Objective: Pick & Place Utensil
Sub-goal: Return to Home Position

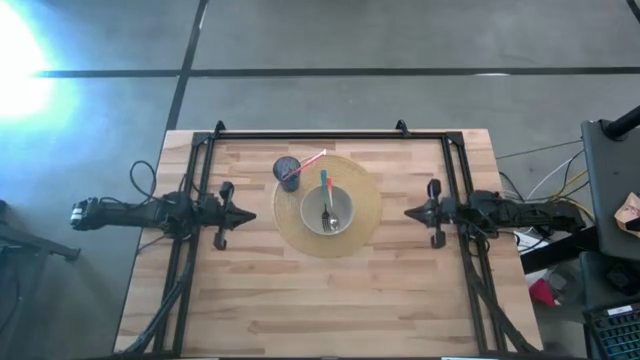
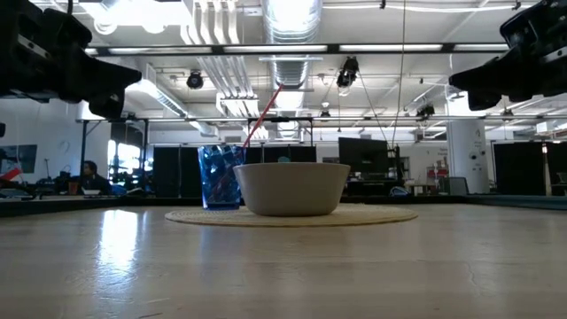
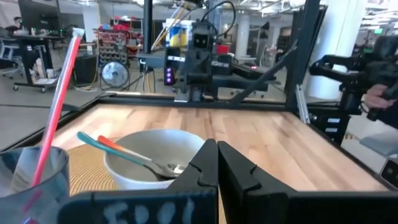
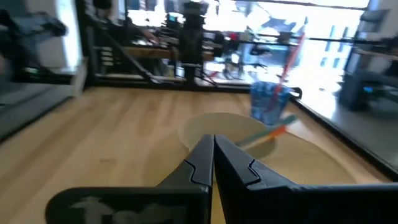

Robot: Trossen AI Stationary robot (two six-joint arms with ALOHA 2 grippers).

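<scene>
Orange spoon [image 3: 106, 143] and blue fork [image 1: 324, 183] lie in the gray bowl [image 2: 291, 190] on the brown mat [image 1: 369, 205] mid-tabletop; left gripper [image 1: 248, 215] and right gripper [image 1: 409, 212] (both empty) are closed, flanking the mat

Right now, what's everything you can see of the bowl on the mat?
The bowl is round, smooth and pale gray-white, possibly ceramic or plastic. It stands upright near the middle of the woven round mat. Two utensils lie in it, a blue handle and an orange handle leaning on its rim. The blue cup stands close beside it.
</scene>
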